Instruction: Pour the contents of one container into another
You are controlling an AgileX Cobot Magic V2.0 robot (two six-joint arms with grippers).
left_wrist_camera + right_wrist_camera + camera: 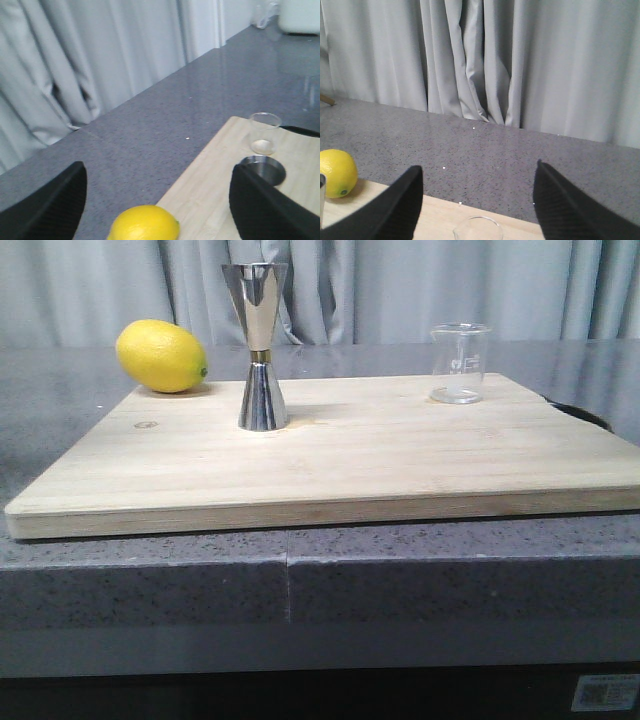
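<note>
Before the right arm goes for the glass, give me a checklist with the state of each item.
1. Glass beaker upright on the board: ok.
2. Steel jigger upright, open end up: ok.
3. Clear gap between beaker and jigger: ok.
4. Lemon away from the pouring path, on the far left corner: ok.
5. Right claw open, beaker below and ahead of its fingers: ok.
6. Liquid in the beaker: cannot tell.

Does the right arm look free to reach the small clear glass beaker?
Probably yes: the small clear glass beaker sits below and ahead of the open right gripper's fingers, on the wooden board, nothing between.
</note>
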